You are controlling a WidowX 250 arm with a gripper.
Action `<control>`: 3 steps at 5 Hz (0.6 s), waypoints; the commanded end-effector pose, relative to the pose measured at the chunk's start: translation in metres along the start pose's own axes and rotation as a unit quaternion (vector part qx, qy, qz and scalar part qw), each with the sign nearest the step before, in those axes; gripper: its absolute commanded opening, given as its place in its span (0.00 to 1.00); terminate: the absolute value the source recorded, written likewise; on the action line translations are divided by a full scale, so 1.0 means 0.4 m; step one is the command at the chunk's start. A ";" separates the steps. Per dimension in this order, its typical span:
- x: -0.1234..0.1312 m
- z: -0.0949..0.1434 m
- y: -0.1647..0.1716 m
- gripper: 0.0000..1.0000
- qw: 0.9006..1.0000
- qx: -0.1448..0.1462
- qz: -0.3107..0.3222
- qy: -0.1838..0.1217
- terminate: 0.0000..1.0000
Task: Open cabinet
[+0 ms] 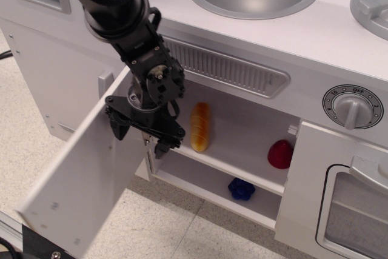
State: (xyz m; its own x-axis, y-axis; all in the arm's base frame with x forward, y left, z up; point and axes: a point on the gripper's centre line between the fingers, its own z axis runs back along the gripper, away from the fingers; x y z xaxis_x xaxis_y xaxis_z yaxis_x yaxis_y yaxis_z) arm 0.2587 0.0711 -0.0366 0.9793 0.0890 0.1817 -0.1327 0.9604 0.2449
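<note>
The cabinet (242, 150) is a white toy-kitchen cupboard under the sink. Its plain white door (91, 180) stands swung wide out to the left, inner face toward the camera. The door's grey handle is hidden on the far side. Two shelves show inside. My black gripper (141, 136) hangs at the hinge side of the opening, against the door's inner face near its top edge. Its fingers (118, 127) are spread and hold nothing.
A yellow bread roll (200, 127) and a red item (280, 154) lie on the upper shelf; a blue item (241, 189) lies on the lower. The taller door's handle (105, 80) peeks out behind the open door. The oven door (339, 204) and knob (351, 107) are right.
</note>
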 end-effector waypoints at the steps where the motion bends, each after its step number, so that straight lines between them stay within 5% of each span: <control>1: 0.011 0.016 0.028 1.00 1.000 0.008 -0.006 -0.011 0.00; 2: 0.011 0.016 0.028 1.00 1.000 0.008 -0.006 -0.011 0.00; 3: 0.011 0.016 0.028 1.00 1.000 0.008 -0.006 -0.011 1.00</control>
